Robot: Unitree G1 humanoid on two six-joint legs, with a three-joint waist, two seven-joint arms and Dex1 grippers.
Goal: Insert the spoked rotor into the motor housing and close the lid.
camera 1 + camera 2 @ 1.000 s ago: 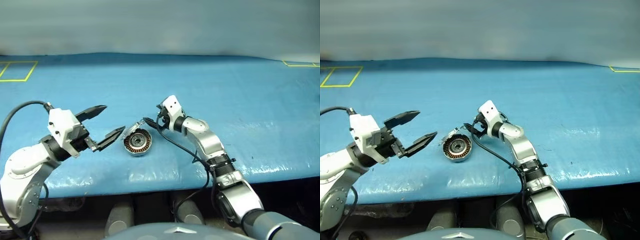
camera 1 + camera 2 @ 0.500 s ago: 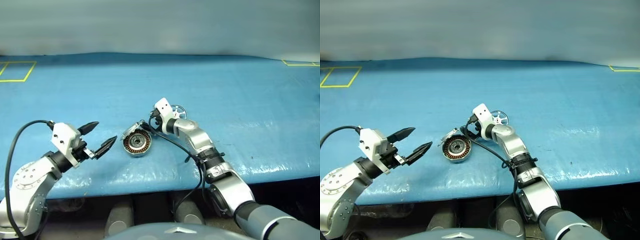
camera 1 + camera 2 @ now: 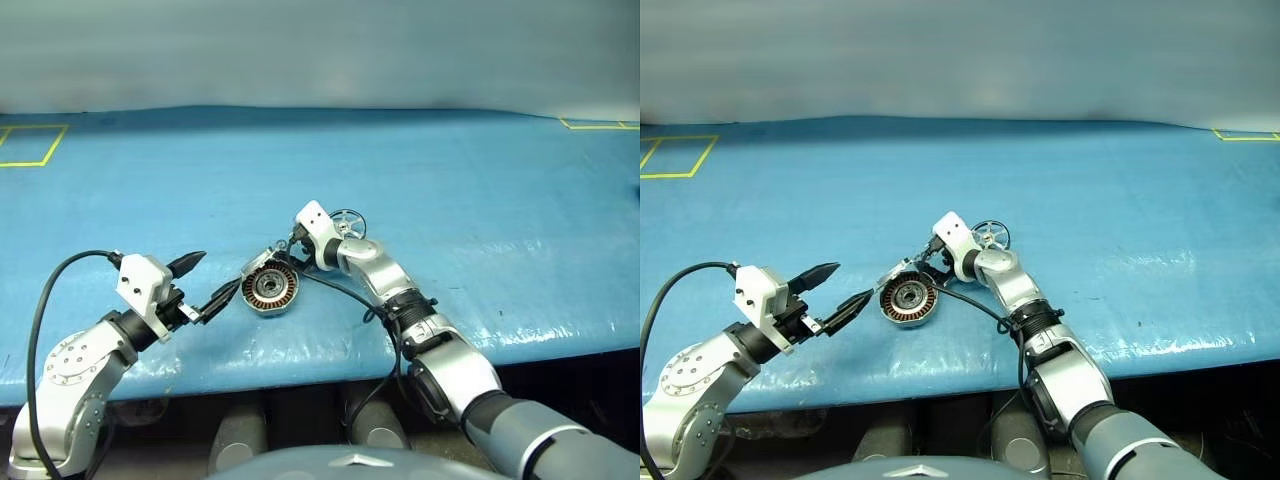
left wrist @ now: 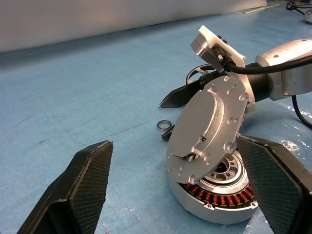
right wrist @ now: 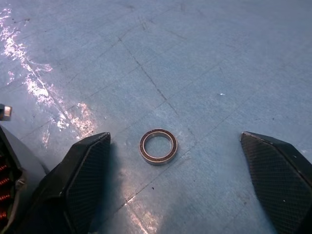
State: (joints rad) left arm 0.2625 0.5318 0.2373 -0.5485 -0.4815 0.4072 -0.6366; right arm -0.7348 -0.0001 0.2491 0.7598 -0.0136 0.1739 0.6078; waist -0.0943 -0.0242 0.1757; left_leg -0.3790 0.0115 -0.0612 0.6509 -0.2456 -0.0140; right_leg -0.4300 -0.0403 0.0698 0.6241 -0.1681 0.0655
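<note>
Motor housing: the motor housing (image 3: 266,291) sits on the blue bench (image 3: 480,200) near its front edge, about midway along, with copper windings showing around the hub.
Lid: the lid (image 4: 209,129) stands tilted up on its hinge over the far side of the housing, plain silver face toward the left wrist view; not yet shut.
Spoked rotor: the spoked rotor (image 3: 347,222) lies flat on the bench just behind the right wrist, farther from the front edge than the housing; not yet in the cup.
Small ring: a thin dark ring (image 5: 158,146) lies on the bench just beyond the housing.
Left gripper: the left gripper (image 3: 206,279) hangs just beside the housing on its left, fingers wide apart and holding nothing.
Right gripper: the right gripper (image 5: 185,165) points past the raised lid, fingers spread with the small ring lying between them, nothing held.
Handling, rotor: likely light, rigid metal, smooth and apt to slip; best pinched across the dark rim or at a spoke, kept level.
Handling, lid: stiff on its hinge; a push on its upper edge should swing it down.
View difference: the head views place rotor, housing and both arms; the left wrist view shows the lid's tilt; the right wrist view shows the ring up close.
</note>
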